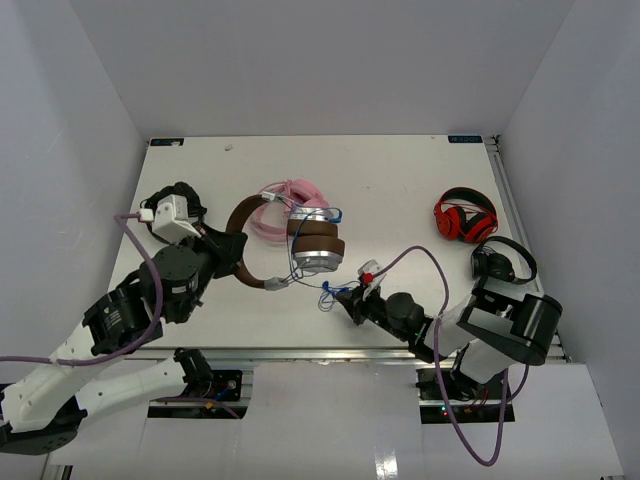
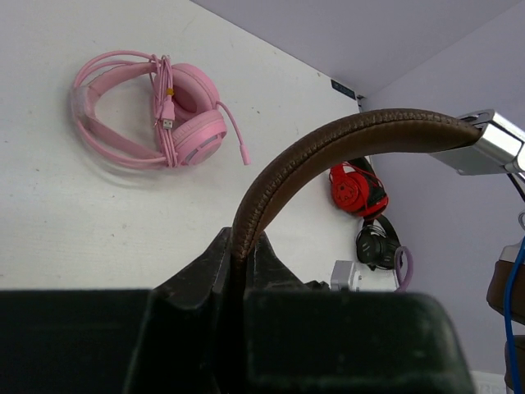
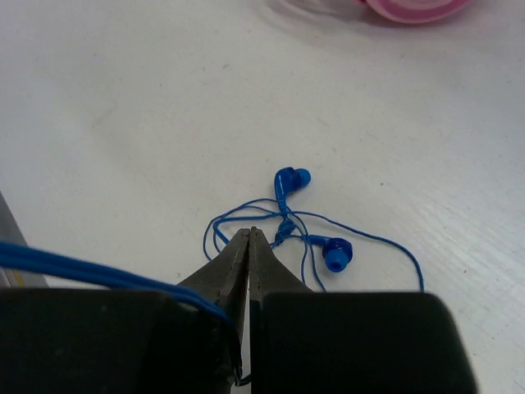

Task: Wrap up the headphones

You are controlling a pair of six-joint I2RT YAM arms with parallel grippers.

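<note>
Two pincers clamped: left pincer (image 2: 240, 246) on headphones (image 2: 328, 139) headband, right pincer (image 3: 248, 236) on blue cord (image 3: 82, 270).

Brown-banded silver headphones (image 1: 316, 248), blue cord (image 3: 285, 228), pink headset (image 2: 197, 123), red-and-black headset (image 1: 464, 220)

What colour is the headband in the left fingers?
Brown. The headband shows best in the left wrist view.

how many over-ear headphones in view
5: brown pair mid-table, pink pair just behind it, red pair at the right, black pair just nearer than the red, another black pair at the left. The last is partly hidden by the left gripper.
</note>
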